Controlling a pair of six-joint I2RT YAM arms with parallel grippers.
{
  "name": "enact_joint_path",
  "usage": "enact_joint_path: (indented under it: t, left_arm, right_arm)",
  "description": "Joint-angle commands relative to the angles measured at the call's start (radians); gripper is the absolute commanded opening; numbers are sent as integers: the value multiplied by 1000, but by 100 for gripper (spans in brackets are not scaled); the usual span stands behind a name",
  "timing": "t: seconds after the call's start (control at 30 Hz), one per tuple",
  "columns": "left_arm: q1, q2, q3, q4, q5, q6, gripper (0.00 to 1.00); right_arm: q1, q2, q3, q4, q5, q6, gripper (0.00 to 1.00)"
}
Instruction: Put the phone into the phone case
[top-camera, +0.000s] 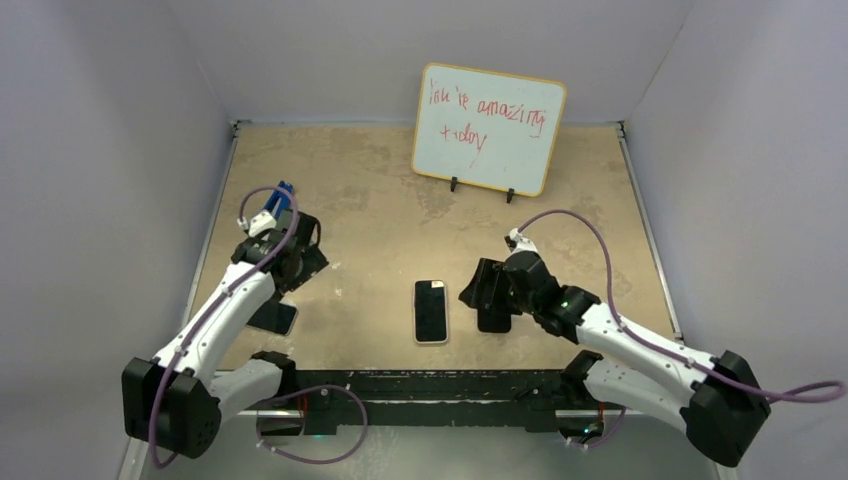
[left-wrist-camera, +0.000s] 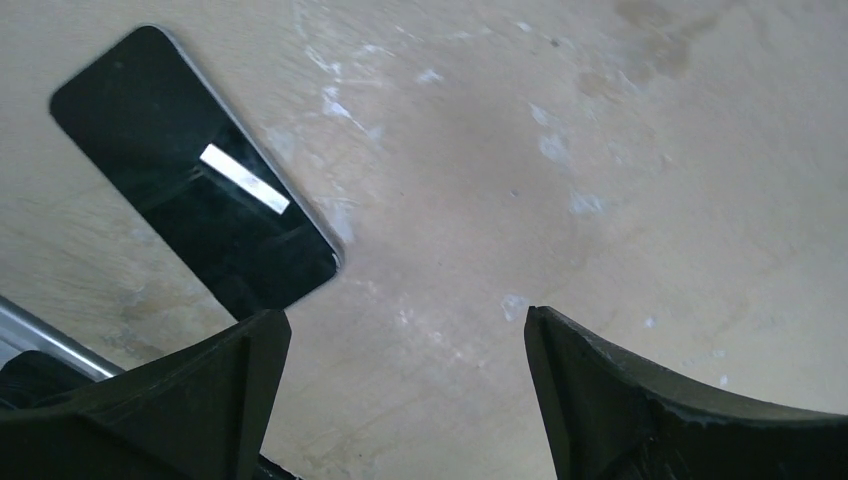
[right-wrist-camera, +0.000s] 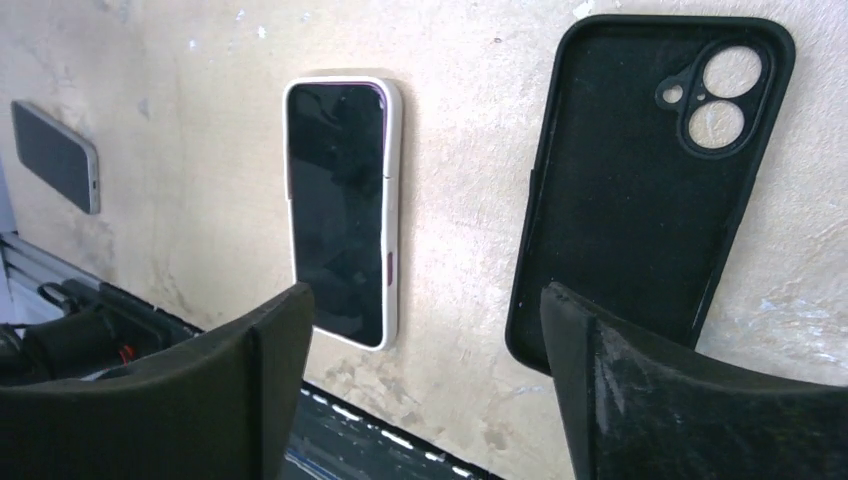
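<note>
Case (right-wrist-camera: 640, 190) corner — hidden behind right end effector (right-wrist-camera: 425, 295).

Looks like a robotics lab test cell, not a home or shop. 2 black-and-white arms, left arm (top-camera: 225, 315) & right arm (top-camera: 620, 335), are bolted to a dark rail (top-camera: 430, 385) at the table's near edge, w/ purple cables (top-camera: 590, 235) looping off them. Plain pale walls (top-camera: 100, 150) box the table in on 3 sides. Tabletop (top-camera: 380, 200) is bare tan board, scuffed & stained. A whiteboard (top-camera: 490, 128) w/ red handwriting stands at the back. A phone (right-wrist-camera: 340, 210) & phone case (right-wrist-camera: 640, 180) lie flat on the board.
</note>
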Motion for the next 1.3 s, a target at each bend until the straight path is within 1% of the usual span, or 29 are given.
enact_joint_path:
  t: [0.0,0.03,0.17,0.27,0.43,0.57,0.7,1.0,1.27]
  left_arm:
    - [159,52,29,-25,-27,36,91]
    - [205,57,16,-5,-9,70,91]
    - [416,74,-54,67,101,166,92]
    - [487,88,-84,90,116,166,93]
    - [537,94,-140,144,157,150,93]
    - [563,132,-156,154,174,139,94]
    - [607,180,-175,175,222,132,94]
    - [624,210,-237,232,260,84,89]
    - [623,206,-250,236,284,70,77]
  right_arm:
    - [3,-101,5,-63,7,-34,94]
    - [3,-121,2,-68,7,-34,98]
    - [4,-189,-24,-79,-31,-27,99]
    - [3,-212,-44,-56,-57,-17,99]
    - [3,-200,-51,-26,-87,-50,99]
    - [3,-179,-33,-30,-76,-89,99]
    - [3,-183,-19,-45,-74,-102,99]
    - [3,-248,-19,-93,-24,-107,99]
    - [3,-246,-17,-113,-16,-102,99]
